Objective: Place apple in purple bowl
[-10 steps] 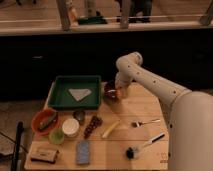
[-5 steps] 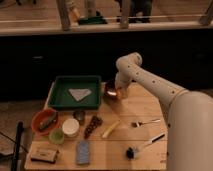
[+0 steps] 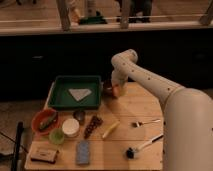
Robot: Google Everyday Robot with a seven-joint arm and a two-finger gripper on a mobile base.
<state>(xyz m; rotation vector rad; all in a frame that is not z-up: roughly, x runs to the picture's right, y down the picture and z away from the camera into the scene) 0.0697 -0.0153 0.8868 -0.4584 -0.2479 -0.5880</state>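
I have the gripper (image 3: 116,90) down at the far edge of the wooden table (image 3: 130,112), just right of the green tray (image 3: 75,93), and the apple (image 3: 117,90) sits right at it. Whether the gripper holds the apple I cannot tell. I judge the apple firm, smooth, fairly light and apt to roll, so I would take it across its widest part. The purple bowl is right by the gripper. Behind the table, the room is dark.
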